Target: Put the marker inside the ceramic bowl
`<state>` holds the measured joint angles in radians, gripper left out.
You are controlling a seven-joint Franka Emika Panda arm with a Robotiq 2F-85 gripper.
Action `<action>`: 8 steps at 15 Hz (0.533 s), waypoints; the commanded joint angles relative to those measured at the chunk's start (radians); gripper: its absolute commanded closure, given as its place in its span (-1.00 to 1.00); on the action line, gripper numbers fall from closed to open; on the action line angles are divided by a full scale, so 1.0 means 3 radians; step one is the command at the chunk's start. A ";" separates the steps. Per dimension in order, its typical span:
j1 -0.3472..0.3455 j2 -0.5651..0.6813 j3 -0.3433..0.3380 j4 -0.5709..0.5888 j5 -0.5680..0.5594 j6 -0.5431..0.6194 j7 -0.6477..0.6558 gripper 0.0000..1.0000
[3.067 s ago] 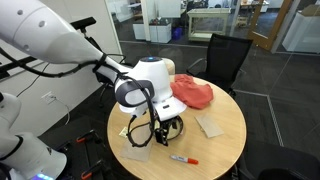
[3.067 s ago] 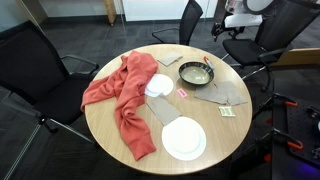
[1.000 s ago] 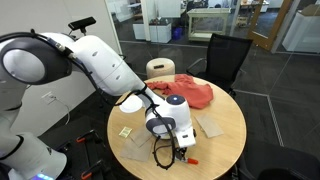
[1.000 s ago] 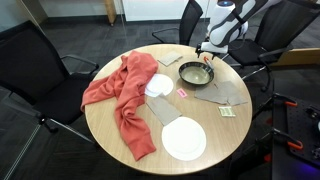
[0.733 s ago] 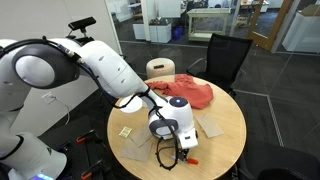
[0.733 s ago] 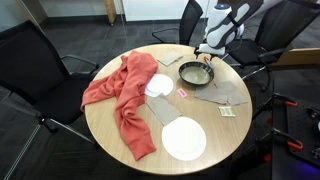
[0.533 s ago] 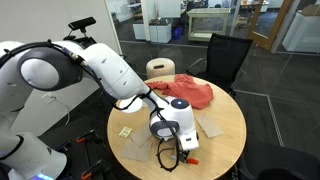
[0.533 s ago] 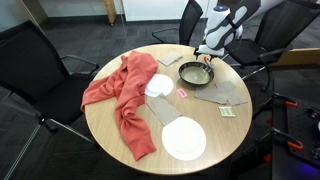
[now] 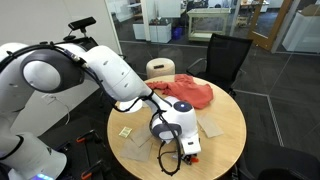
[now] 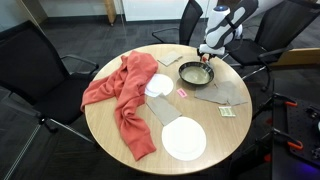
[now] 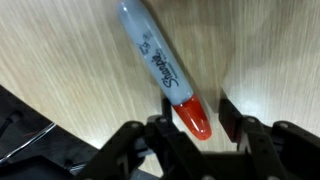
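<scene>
On the wooden worktop (image 11: 60, 60) the marker (image 11: 160, 68) is laid flat. Its red end is framed by the gripper (image 11: 194, 122), held apart.

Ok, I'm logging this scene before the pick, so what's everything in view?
table: one, wooden, round
marker: one, pale barrel with red cap, flat on table
ceramic bowl: one, dark rim, pale inside, far side of table
red cloth: one, red, draped across table
white discs: two, white, one beside cloth, one near front edge
yellow note: one, yellow, near table edge
grey sheets: several, grey, flat on table
chairs: several, mostly black, around table
gripper: one, black, open, straddling marker's cap
</scene>
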<state>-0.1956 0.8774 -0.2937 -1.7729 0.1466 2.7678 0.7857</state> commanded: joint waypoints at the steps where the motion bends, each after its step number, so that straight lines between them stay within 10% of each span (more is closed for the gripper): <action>1: 0.0022 0.0009 -0.0063 0.0056 0.0096 -0.0131 -0.0040 0.58; 4: 0.0062 -0.0096 -0.0099 -0.0050 0.0091 -0.0065 -0.0026 0.97; 8: 0.0165 -0.0282 -0.0206 -0.0175 0.0104 -0.0019 0.0084 0.88</action>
<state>-0.1843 0.8655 -0.3236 -1.7712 0.1496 2.7675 0.7917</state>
